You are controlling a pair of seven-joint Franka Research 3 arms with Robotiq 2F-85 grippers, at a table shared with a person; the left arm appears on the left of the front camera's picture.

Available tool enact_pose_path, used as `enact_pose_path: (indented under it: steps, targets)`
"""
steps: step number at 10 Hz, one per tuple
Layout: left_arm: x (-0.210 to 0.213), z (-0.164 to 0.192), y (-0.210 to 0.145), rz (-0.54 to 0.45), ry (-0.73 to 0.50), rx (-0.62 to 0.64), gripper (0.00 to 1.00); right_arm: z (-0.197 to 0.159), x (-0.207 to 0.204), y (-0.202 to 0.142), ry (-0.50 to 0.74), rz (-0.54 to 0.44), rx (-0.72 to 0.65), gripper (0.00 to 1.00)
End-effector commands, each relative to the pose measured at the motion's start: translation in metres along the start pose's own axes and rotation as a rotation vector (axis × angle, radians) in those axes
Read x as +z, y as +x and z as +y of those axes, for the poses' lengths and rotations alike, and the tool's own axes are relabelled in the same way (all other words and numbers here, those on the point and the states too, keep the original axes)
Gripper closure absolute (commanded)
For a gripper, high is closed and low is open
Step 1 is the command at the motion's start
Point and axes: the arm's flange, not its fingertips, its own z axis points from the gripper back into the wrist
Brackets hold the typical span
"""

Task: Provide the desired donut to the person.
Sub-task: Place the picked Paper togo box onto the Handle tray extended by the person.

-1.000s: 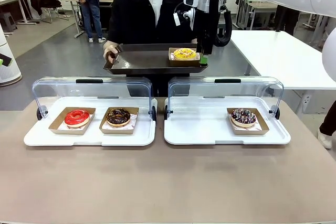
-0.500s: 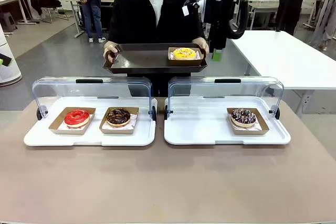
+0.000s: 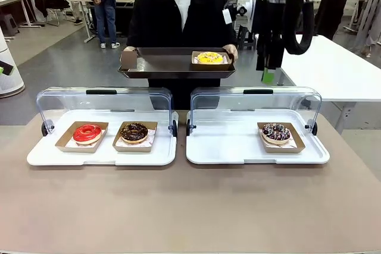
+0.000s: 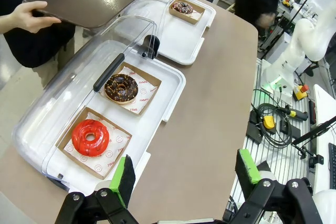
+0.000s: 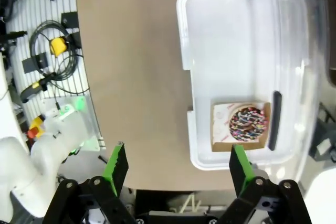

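Observation:
The person [image 3: 178, 10] stands at the far side and holds a dark tray [image 3: 166, 63] with both hands. On its right part sits a yellow donut [image 3: 209, 58] in a cardboard box. My right gripper [image 3: 268, 74] hangs in the air to the right of the tray, apart from it, pointing down. From its own wrist camera, my right gripper [image 5: 176, 166] is open and empty, high above a sprinkled donut [image 5: 247, 124]. Over the table's left end, my left gripper [image 4: 186, 174] is open and empty too.
Two white display trays with raised clear lids stand on the brown table. The left tray [image 3: 101, 156] holds a red donut [image 3: 87, 132] and a chocolate donut [image 3: 134, 131]. The right tray [image 3: 238, 147] holds the sprinkled donut [image 3: 276, 132]. Bystanders stand far behind.
My right gripper has drawn away from the tray's right edge, moving right. The yellow donut stays on the tray, which the person has lifted slightly.

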Motion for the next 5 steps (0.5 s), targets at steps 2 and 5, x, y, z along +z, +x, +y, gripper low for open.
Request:
enact_pose_path:
  steps: [2, 5]
  targets:
    - [0.001, -0.002, 0.002, -0.013, -0.005, 0.016, 0.0, 0.007, -0.034, -0.02, -0.011, -0.036, -0.059, 0.0]
    - [0.001, -0.002, 0.002, -0.013, -0.005, 0.016, 0.0, 0.0, -0.031, -0.022, -0.008, -0.007, -0.048, 0.0]
